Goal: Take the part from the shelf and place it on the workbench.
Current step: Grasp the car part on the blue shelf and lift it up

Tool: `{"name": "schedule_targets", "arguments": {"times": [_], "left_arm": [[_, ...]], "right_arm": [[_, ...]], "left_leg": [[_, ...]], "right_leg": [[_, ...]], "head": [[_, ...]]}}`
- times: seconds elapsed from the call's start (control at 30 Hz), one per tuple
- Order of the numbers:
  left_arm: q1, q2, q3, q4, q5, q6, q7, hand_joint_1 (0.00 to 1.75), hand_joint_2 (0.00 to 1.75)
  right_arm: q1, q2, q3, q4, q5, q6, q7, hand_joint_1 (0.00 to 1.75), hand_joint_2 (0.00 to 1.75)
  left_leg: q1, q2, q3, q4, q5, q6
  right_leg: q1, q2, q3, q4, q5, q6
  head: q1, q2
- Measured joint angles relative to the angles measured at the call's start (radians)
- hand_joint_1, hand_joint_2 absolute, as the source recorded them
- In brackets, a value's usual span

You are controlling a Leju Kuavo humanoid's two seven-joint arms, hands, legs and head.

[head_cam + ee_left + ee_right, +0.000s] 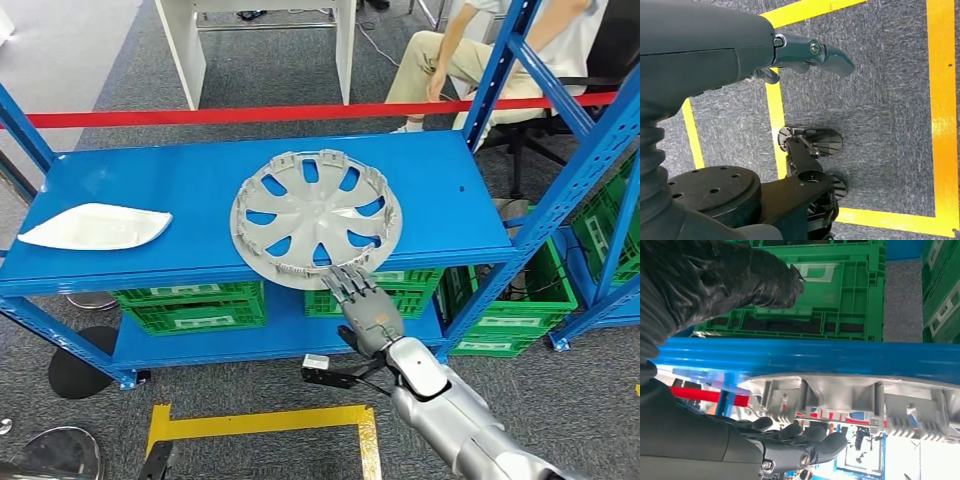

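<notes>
The round grey plastic wheel cover (pixel 315 219) lies on the blue metal shelf (pixel 113 175), untaken, rim overhanging just ahead of the right hand (pixel 361 302); fingers spread, grasping nothing; lifting and workbench placement remain

- No text, brand, number or sign can be read.
- The green crates (pixel 198 306) under the blue shelf (pixel 136 180) carry pale label panels on their front walls, too blurred to read.
- One crate panel (pixel 817 271) close below the shelf edge shows no legible letters.
</notes>
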Motion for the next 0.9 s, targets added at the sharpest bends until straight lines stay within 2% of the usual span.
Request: {"name": "schedule_targets", "arguments": {"times": [0.37, 0.9], "left_arm": [[-0.004, 0.0, -0.015, 0.0, -0.003, 0.003, 0.001, 0.0, 1.75], [-0.009, 0.0, -0.019, 0.0, -0.016, 0.002, 0.008, 0.0, 1.75]], "right_arm": [[-0.032, 0.024, 0.023, 0.058, 0.015, -0.045, 0.013, 0.0, 1.75], [-0.09, 0.047, 0.039, 0.129, 0.013, 0.01, 0.028, 0.0, 1.75]], "left_leg": [[0.0, 0.0, 0.0, 0.0, 0.0, 0.0], [0.0, 0.0, 0.0, 0.0, 0.0, 0.0]], "right_leg": [[0.0, 0.0, 0.0, 0.0, 0.0, 0.0], [0.0, 0.0, 0.0, 0.0, 0.0, 0.0]], "head": [[0.0, 0.0], [0.0, 0.0]]}}
